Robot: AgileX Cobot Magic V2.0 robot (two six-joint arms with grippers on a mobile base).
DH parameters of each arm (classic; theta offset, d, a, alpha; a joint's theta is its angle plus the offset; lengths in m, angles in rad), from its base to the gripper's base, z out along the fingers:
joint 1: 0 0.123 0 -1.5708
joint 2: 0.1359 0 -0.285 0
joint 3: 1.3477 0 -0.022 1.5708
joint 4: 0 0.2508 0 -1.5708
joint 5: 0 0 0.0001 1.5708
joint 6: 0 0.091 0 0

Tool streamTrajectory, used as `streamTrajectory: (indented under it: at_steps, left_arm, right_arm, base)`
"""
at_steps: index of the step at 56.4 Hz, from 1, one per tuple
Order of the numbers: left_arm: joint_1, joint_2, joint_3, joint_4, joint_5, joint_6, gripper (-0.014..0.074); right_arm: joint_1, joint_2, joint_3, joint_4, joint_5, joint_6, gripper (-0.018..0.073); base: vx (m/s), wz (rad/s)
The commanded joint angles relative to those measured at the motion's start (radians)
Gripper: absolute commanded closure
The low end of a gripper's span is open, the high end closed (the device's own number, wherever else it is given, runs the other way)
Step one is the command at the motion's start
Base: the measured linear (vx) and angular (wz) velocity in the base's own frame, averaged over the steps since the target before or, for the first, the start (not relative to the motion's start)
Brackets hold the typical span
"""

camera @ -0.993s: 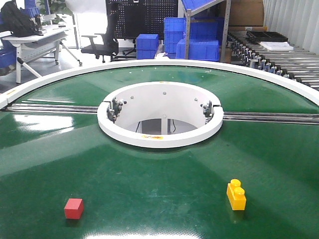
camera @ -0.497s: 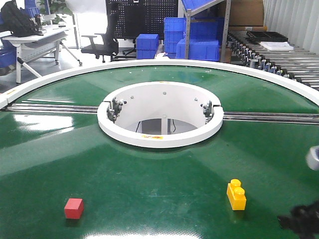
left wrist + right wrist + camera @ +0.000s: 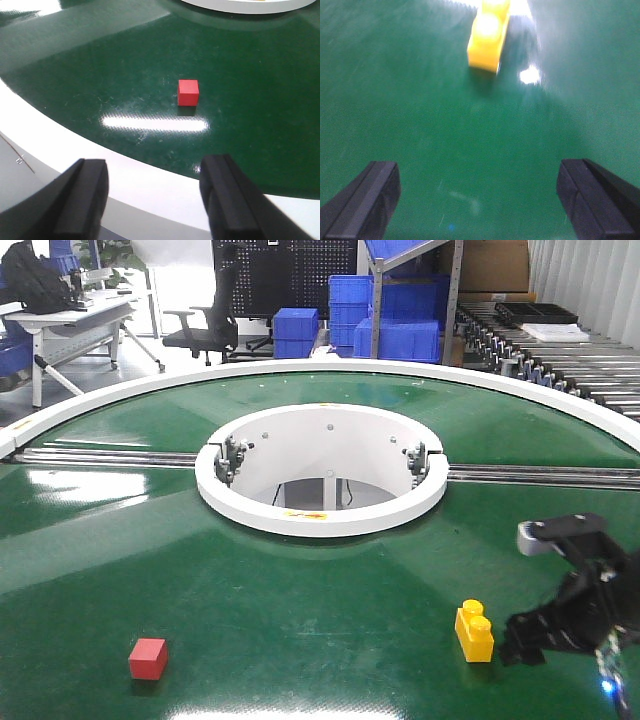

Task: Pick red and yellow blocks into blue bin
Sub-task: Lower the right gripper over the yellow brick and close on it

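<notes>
Right tool (image 3: 477, 192), jaws spread wide and empty, hangs low over the green surface (image 3: 300, 640). The yellow brick (image 3: 488, 42) lies near, dead ahead, its long axis running away. Left tool (image 3: 155, 187), likewise spread, faces the red cube (image 3: 188, 92) farther ahead.

The yellow brick (image 3: 487, 45) lay at 12 o'clock on the green counter (image 3: 445, 140), its far end cut off by the frame's upper edge. Two round studs showed on top. The whole view was blurred, so finer detail could not be read. A bright glare spot (image 3: 530, 75) sat on the counter just beside the brick, toward 1 o'clock. The right gripper (image 3: 480, 205) was spread wide, with its dark fingertips (image 3: 365, 200) at 7 and 5 o'clock. Only bare counter lay between them, and the brick was well apart from both.
</notes>
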Motion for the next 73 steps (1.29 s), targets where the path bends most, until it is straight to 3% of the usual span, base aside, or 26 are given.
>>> streamTrajectory:
  at_steps: [1,12,29,58,73]
  left_arm:
    - [0.0,0.009,-0.026,-0.004,-0.089,-0.001,0.0107]
    - [0.0,0.009,-0.026,-0.004,-0.089,-0.001,0.0109]
    - [0.0,0.009,-0.026,-0.004,-0.089,-0.001,0.0109]
    - [0.0,0.009,-0.026,-0.004,-0.085,-0.001,0.0108]
    - [0.0,0.009,-0.026,-0.004,-0.085,-0.001,0.0108]
  right_arm:
    - [0.026,0.022,-0.091,-0.008,-0.066,-0.011,-0.0111]
    - [0.032,0.174,-0.28,-0.031,-0.05,0.085,-0.0101]
    - [0.032,0.371,-0.478,-0.004,-0.029,0.128,-0.0078]
    - [0.032,0.5,-0.503,0.018,-0.085,0.128,0.0034]
    - [0.032,0.504,-0.502,0.014,-0.066,0.128,0.0207]
  base:
    - [0.0,0.0]
    - [0.0,0.0]
    - [0.0,0.0]
    - [0.0,0.0]
    - [0.0,0.0]
